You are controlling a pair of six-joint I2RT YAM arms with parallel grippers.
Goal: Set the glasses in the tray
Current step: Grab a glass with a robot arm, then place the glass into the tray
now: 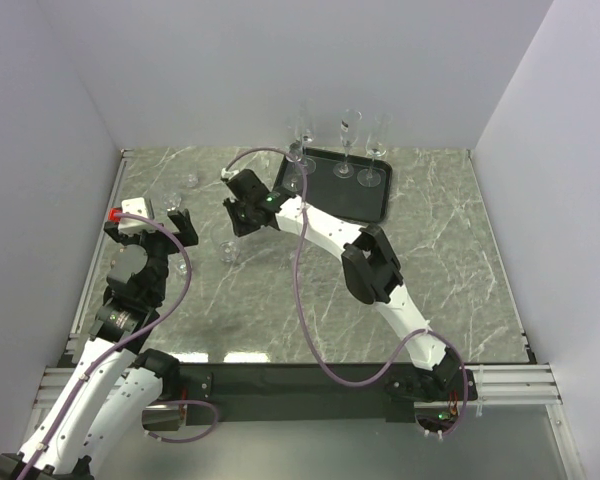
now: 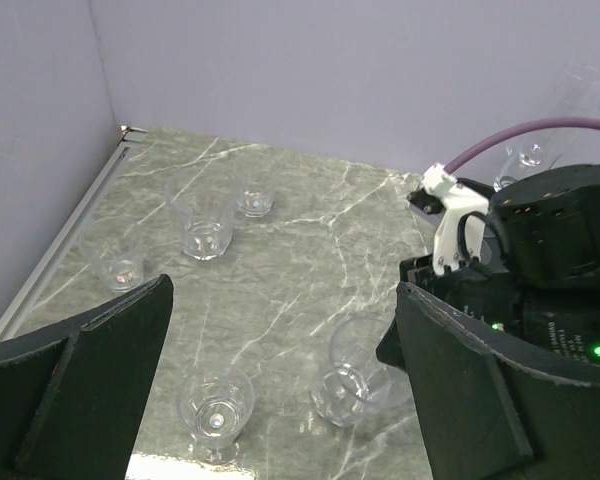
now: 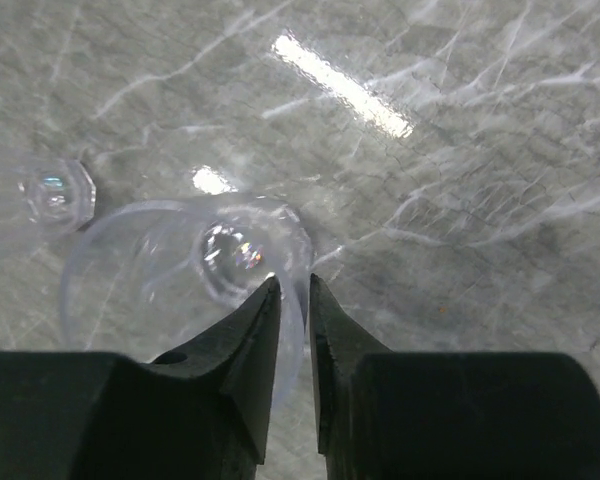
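Right gripper point(image 3: 293, 285) nipping the rim of a small tumbler point(image 3: 180, 270), left gripper point(image 2: 280, 330) hanging wide open

The right one's fingers are nearly together with the tumbler's wall caught between them, one tip inside the cup and one outside, out on the marble table point(image 1: 440, 240) left of the tray point(image 1: 332, 195). The left fingers are spread all the way with nothing in them, over the table's left side. A few other tumblers point(image 2: 205, 225) sit on the far left, and a couple of stemmed glasses point(image 1: 346, 165) stand at the tray's far end.
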